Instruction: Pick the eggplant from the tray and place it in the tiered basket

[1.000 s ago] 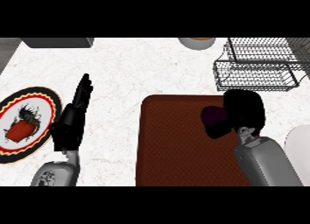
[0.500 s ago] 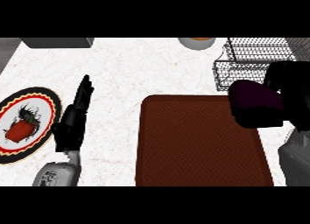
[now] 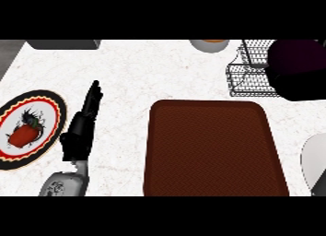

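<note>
The dark purple eggplant [image 3: 296, 56] is up in the air at the far right, over the wire tiered basket [image 3: 249, 74]. My right hand [image 3: 307, 87] is curled round it from below and hides its lower part. The brown tray [image 3: 213, 147] lies bare in the middle of the counter. My left hand [image 3: 84, 125] rests open on the counter left of the tray, fingers straight and pointing away from me.
A round patterned plate [image 3: 2, 138] with a red vegetable [image 3: 24, 134] sits at the far left. A white rounded object [image 3: 318, 154] is at the right edge. A bowl [image 3: 210, 44] and a dark grey box [image 3: 64, 44] stand at the back.
My right hand has lifted the eggplant off the tray and carried it up and to the right, over the tiered basket. The left hand has stayed still.
</note>
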Robot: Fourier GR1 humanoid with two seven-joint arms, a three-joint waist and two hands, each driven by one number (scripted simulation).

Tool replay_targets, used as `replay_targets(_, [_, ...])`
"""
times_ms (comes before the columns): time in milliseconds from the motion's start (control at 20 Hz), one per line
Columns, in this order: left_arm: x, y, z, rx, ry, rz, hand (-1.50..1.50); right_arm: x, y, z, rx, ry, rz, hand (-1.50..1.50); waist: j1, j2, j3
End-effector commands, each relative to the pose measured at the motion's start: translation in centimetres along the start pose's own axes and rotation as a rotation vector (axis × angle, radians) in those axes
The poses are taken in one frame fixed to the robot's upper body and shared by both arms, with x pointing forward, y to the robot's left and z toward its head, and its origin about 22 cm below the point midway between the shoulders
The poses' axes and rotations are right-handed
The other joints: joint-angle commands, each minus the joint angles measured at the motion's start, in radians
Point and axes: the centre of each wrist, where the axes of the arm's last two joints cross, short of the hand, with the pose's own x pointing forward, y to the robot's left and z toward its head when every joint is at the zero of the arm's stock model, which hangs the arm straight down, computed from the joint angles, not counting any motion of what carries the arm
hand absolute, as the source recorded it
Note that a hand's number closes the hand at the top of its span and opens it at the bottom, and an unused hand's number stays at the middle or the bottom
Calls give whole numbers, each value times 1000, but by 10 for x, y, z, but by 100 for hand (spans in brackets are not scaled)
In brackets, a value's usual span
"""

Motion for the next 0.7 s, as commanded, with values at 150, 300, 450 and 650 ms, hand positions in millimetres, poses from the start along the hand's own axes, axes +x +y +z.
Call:
replay_targets(150, [13,1,-2,9,-4,-1,0,-12,-15,-43,42,30,-36,150,2,2,0])
replay_targets(300, [22,3,-13,0,-10,19,0,-4,16,-61,-11,46,-69,150,7,5,1])
replay_targets(450, [-8,9,10,-8,-8,-13,0,-9,-10,-87,-43,79,8,150,13,6,0])
replay_targets(650, [5,4,-8,19,-11,-3,0,-28,11,-106,-30,73,42,150,6,5,0])
